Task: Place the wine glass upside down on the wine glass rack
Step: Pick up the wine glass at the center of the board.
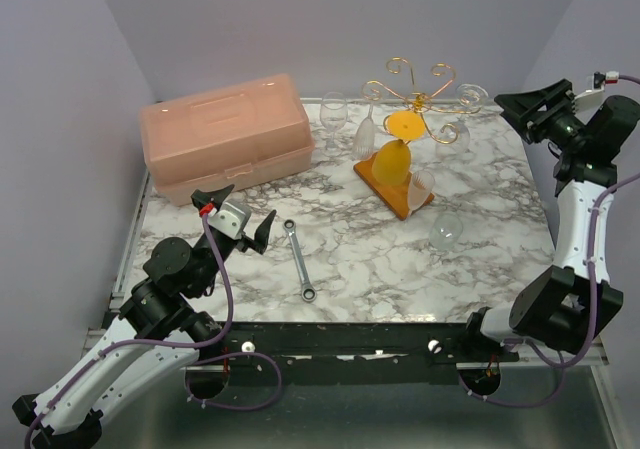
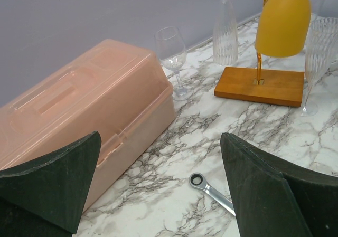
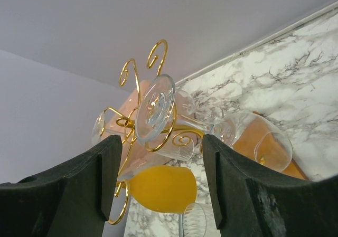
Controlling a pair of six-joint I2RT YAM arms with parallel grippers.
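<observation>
Left gripper (image 1: 242,214): my jaws wide apart, empty; right gripper (image 3: 162,141): apart, empty. Pink plastic toolbox (image 1: 225,139) at far-left corner of marble table (image 1: 500,199). Gold wire wine glass rack (image 2: 253,86) near far edge; clear wine glass (image 3: 156,107) hangs tilted in its scrolls. Steel wrench (image 1: 299,259) near front edge.

Lit brightly and evenly from above, with only soft, short shadows beside the pink toolbox (image 1: 228,139) and the wrench (image 1: 300,259). Glints faintly on the clear glass (image 3: 156,107) at the gold rack (image 3: 157,55). Stays sharp overhead; softens on the near dark fingers (image 3: 68,195) in both wrist views.
</observation>
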